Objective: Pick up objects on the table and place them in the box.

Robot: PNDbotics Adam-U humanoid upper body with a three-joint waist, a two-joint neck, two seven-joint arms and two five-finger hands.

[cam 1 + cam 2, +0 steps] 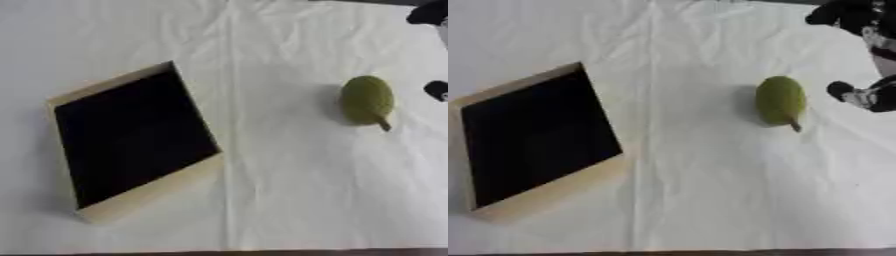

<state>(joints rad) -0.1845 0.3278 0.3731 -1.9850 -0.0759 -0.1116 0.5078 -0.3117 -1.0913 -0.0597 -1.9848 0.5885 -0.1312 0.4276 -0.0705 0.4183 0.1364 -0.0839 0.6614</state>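
Green pear [780, 100] lies on white cloth [693, 190], 3 o'clock of box [531, 200], well apart; right hand [866, 95] beside it, fingers spread, empty; rounded fruit may roll if nudged; left hand unseen.

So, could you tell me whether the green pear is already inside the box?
No, the green pear lies on the white cloth, well apart from the box, whose dark interior shows nothing.

Box [131, 145] left on table [289, 200], pear [366, 100] well right
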